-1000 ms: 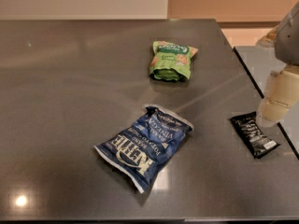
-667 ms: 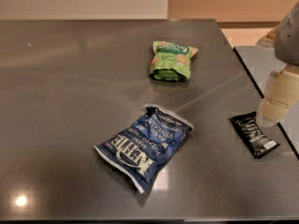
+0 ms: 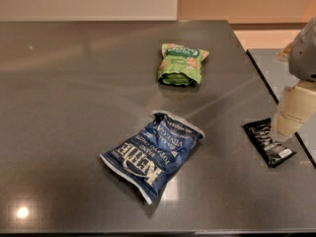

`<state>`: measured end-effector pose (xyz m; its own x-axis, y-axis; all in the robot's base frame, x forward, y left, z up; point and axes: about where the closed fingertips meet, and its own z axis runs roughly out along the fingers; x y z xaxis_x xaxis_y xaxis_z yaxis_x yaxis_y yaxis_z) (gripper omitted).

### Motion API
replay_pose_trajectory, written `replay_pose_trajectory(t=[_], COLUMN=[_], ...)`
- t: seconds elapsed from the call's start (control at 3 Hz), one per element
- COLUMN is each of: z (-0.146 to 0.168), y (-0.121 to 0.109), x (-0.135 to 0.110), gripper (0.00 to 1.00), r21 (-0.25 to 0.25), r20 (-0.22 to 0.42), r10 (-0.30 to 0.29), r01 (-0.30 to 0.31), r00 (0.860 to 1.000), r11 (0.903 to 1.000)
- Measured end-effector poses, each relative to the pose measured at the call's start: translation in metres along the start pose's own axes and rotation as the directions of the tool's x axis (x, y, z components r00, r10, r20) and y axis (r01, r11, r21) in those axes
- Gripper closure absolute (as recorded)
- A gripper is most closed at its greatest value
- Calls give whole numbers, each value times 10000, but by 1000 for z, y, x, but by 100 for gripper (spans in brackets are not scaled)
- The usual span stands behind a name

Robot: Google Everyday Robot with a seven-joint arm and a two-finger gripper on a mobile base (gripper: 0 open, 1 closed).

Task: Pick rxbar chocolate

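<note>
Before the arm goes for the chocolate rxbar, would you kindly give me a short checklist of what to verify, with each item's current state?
1. rxbar chocolate in view, lying flat on the table: ok.
2. gripper close to the bar: not yet, still high above the table.
3. Gripper touching the bar: cannot tell.
4. Kettle chip bag and green pouch apart from the bar: ok.
5. Bar fully on the table, though near its edge: ok.

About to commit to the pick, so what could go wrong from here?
The gripper sits at the far right, still high above the table, not at the middle of the rxbar chocolate, so a grasp may pivot or slip. The bar lies flat near the right edge of the table; a nudge could push it off.
</note>
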<state>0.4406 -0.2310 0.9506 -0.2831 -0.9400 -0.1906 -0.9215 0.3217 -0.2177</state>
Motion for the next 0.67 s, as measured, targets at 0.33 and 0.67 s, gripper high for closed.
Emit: replay_pose_trajectory(t=[0.33, 0.67], z=[17, 34], y=[2, 10], x=[12, 22], gripper=[0, 0], r21=[-156, -469], r20=[-185, -297], r10=[373, 700], r01=[-376, -714], r00=[9991, 9971], r11=[9992, 9963])
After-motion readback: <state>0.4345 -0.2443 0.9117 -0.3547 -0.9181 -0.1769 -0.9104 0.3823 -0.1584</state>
